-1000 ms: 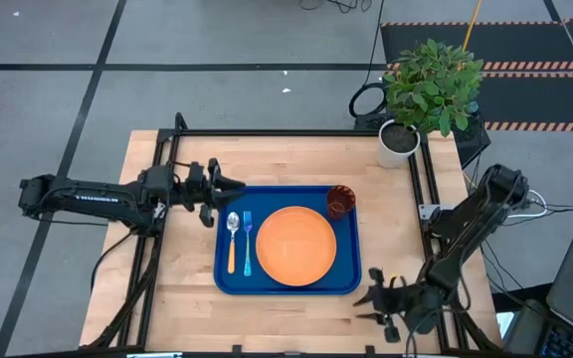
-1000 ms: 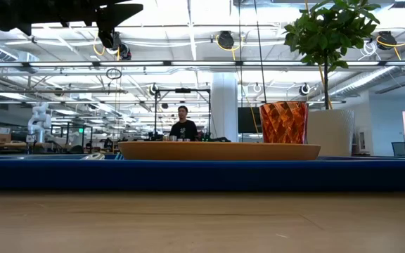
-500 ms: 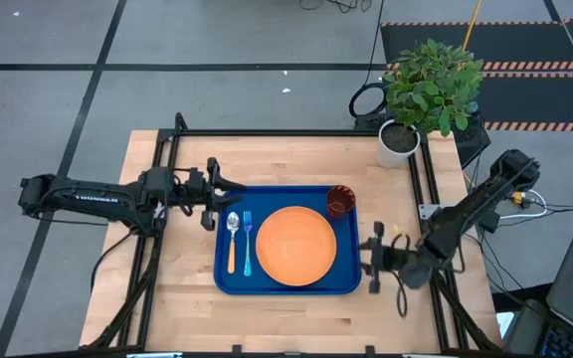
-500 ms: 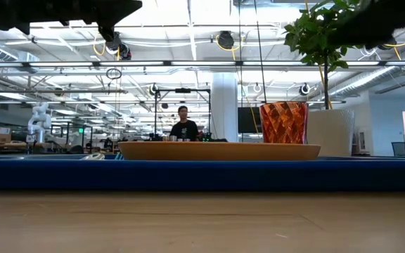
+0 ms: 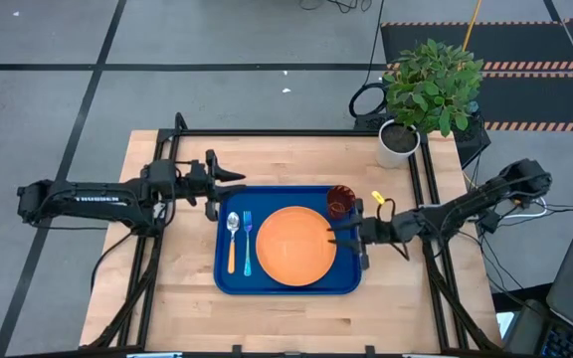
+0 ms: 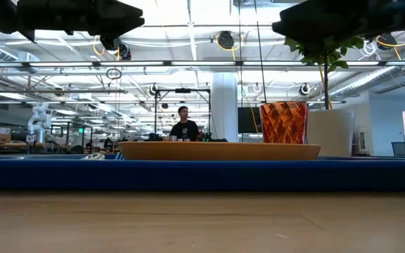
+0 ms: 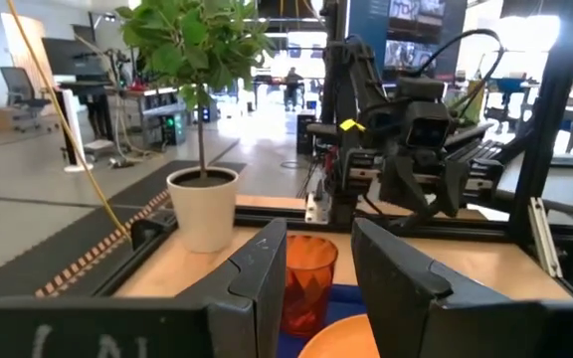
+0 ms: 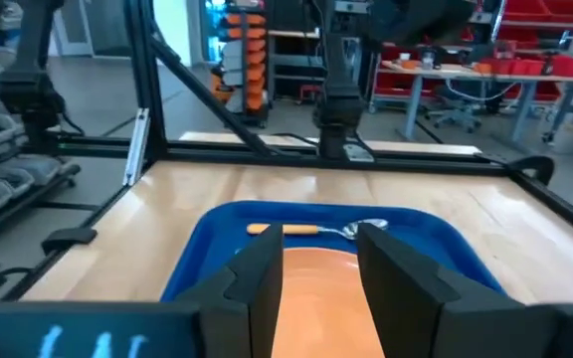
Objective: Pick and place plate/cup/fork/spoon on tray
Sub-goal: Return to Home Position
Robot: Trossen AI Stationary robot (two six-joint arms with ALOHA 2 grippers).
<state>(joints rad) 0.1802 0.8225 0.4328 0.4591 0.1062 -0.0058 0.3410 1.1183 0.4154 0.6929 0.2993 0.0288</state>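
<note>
The dark-blue tray [image 5: 286,280] lies at the table's middle. On it rest the orange plate [image 5: 294,245], the reddish-brown cup [image 5: 340,202] upright at the far right corner, and the spoon [image 5: 233,242] and light-blue fork [image 5: 248,244] side by side at the left. My left gripper [image 5: 223,194] hovers open over the tray's far left corner; its wrist view looks past it at the cup [image 7: 309,283]. My right gripper [image 5: 334,237] hovers open over the tray's right edge, pointing left across the plate [image 8: 321,293].
A white pot with a green plant [image 5: 399,139] stands at the table's far right corner. Black frame rails [image 5: 421,189] run along the table's left, far and right sides. Bare wood lies near the front edge [image 5: 286,323]. A person [image 6: 184,126] stands far off in the room.
My right gripper has swung from the table's near right corner toward the far edge and left, turning to point left, and now hangs over the tray's right edge by the plate. The tableware has not moved.
</note>
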